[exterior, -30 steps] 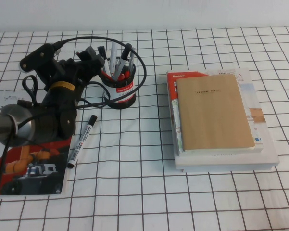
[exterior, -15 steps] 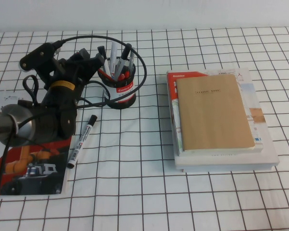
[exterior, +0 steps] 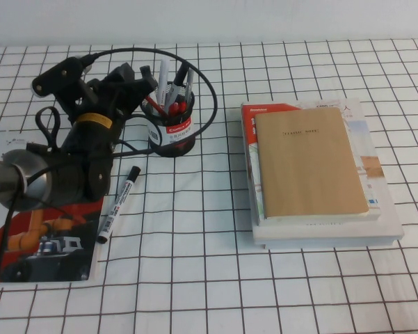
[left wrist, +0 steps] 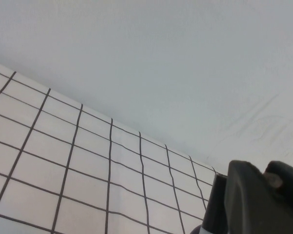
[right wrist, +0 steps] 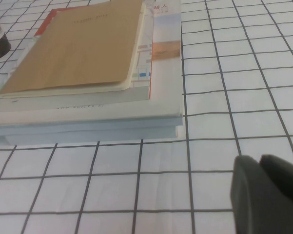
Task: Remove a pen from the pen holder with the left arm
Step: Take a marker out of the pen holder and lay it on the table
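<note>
The left gripper (exterior: 143, 82) sits at the far left of the table (exterior: 264, 278), against the left rim of the pen holder (exterior: 174, 129). Its fingers (left wrist: 244, 195) are clenched about a red pen (exterior: 147, 72) standing upright in the holder. The contact itself is masked by the gripper's black body. A looping black cable (exterior: 205, 83) crosses in front of the holder and hides part of the other pens, which are white-barrelled or red.

The holder is a round black cup with a red and white label. A slim marker (exterior: 118, 203) with a black cap lies flat on the gridded cloth, near and left of the holder. A glossy leaflet (exterior: 35, 250) at the near left is cut off by the frame edge. On the right, a matte tan notebook (exterior: 309, 161) tops a stack of books (exterior: 320, 226).

The left wrist view shows only grid, pale wall, a dark-capped pen and two dark finger ends pressed close. The right gripper (right wrist: 265, 195) appears only in its own wrist view, near and right of the books, cut off at the frame edge. Its state cannot be told.
</note>
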You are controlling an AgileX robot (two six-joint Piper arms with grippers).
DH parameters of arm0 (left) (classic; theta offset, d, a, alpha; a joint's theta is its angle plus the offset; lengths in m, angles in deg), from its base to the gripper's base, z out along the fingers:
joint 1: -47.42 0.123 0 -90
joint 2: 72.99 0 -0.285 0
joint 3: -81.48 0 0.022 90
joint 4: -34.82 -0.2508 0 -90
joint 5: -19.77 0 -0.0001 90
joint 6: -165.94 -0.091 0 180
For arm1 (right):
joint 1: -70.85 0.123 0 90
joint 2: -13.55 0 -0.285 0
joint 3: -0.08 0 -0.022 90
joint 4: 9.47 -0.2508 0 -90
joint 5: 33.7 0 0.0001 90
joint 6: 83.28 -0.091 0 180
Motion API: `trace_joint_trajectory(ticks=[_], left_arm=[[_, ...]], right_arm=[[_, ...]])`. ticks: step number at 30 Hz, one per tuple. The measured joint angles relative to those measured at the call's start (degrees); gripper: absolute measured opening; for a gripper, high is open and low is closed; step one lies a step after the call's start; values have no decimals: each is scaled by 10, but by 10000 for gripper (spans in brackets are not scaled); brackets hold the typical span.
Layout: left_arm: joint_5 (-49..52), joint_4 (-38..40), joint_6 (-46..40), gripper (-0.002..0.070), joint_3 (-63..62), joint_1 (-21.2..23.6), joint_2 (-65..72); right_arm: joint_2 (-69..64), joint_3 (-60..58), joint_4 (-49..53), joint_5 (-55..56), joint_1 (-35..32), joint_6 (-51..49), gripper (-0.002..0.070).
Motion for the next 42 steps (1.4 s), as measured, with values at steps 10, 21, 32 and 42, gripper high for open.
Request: trace_joint_trajectory(ticks=[10,21,32,42], left_arm=[[20,-14,-35,24,0,0,-41],[120,-42,-128,24,0,0,-151],[367,-120,-172,24,-32,0,-266],[804,-162,-176,23,-183,0,-269]], right_arm=[[0,0,0,0,0,0,-15],[0,0,0,0,0,0,-15],[0,0,0,0,0,0,-15],[0,0,0,0,0,0,-15]])
